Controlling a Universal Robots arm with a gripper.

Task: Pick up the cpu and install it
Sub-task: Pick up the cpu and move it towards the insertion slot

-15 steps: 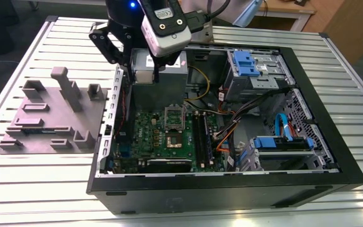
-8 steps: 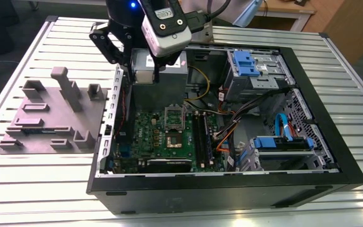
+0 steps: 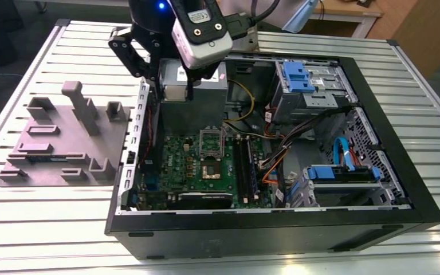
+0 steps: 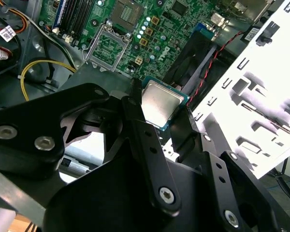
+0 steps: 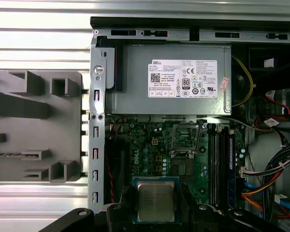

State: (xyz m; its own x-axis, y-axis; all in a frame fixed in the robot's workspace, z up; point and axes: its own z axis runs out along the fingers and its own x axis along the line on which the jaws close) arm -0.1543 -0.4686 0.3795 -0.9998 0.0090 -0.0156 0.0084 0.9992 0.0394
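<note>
Hand [image 5: 155,197] clenched on cpu [image 5: 155,205], chip pinched by its edges between the fingers; hand hangs over open computer case [image 3: 281,232], empty socket [image 5: 182,168] on motherboard [image 5: 150,150] below it

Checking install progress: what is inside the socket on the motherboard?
Nothing: the socket lies open and bare, its frame lifted. The cpu sits in the gripper, apart from it. The board patch under the cpu is covered.
</note>
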